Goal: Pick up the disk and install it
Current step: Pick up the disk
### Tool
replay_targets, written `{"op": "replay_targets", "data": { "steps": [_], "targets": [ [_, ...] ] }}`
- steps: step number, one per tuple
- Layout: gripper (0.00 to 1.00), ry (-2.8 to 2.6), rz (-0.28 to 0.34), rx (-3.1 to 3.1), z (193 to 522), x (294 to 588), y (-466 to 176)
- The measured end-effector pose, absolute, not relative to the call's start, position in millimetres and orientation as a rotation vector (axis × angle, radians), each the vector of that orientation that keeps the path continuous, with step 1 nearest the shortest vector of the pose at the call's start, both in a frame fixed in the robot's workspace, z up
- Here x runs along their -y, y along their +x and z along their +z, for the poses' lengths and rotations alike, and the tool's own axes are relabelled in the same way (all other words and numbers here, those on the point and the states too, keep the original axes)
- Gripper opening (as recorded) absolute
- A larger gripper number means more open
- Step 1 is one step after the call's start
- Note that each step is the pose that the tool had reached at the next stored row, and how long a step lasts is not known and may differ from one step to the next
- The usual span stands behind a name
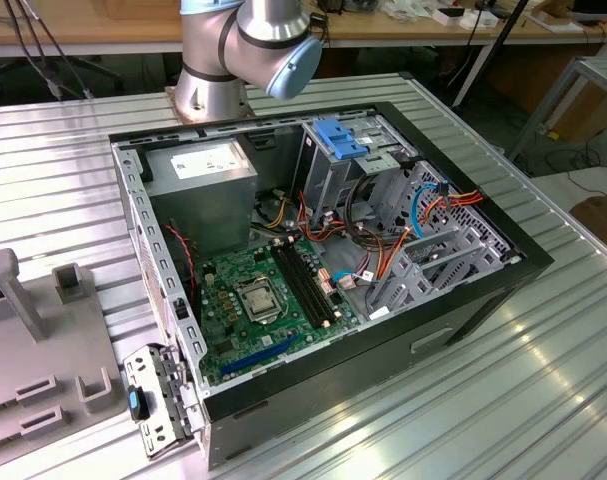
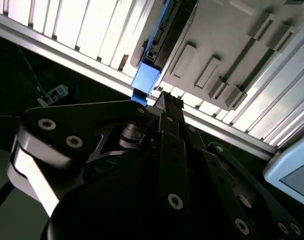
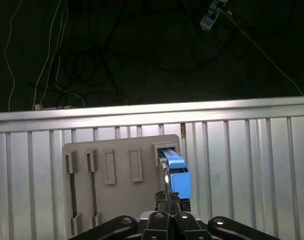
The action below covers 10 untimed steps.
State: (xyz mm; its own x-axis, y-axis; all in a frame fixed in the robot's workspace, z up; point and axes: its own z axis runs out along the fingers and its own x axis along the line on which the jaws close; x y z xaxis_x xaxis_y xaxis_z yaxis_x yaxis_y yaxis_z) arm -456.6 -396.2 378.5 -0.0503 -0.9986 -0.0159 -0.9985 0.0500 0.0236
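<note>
Item one: the end effector (image 3: 169, 199), a black linkage assembly, sits closest to the lens in both wrist views. Its tip (image 2: 168, 102) is right at the near end of the disk (image 3: 180, 180). The end effector is closed, not clamped on the disk; I cannot tell whether it is touching it.

Item two: the disk. I see it edge-on, so it reads as a narrow strip. A bright blue plastic carrier forms the visible side and caps the near end as a plain blue block. In the second wrist view, that block (image 2: 146, 77) leads into a dark grey body with a thin rail along it. It stands on edge in a slot of a pale grey fixture plate (image 3: 121, 205), at the plate's corner nearest the counter's edge rail. The plate also carries several raised rectangular blocks and narrow slots.

Item three: the plate lies flat on the counter (image 3: 242, 165), a ribbed aluminium surface. Beyond its edge I note dark floor and loose cables.

Item four, exterior view: an open computer case (image 1: 463, 310) lies on the counter (image 1: 483, 400), motherboard (image 1: 258, 300) exposed. A paler blue bracket (image 1: 338, 135) is at its far end. A small silver plate with a blue tab (image 1: 148, 405) leans at the case's near corner. The arm (image 1: 248, 40) rises behind the case.
</note>
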Motion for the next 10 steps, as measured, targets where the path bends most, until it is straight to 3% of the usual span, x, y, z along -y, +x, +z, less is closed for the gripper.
{"op": "replay_targets", "data": {
  "steps": [6, 8, 10],
  "targets": [
    [0.11, 2.234, -0.017, 2.226, 374.3, 396.2, -456.6],
    [0.24, 2.254, -0.010, 2.213, 373.3, 396.2, -456.6],
    [0.24, 2.279, -0.002, 2.194, 372.1, 396.2, -456.6]
  ]
}}
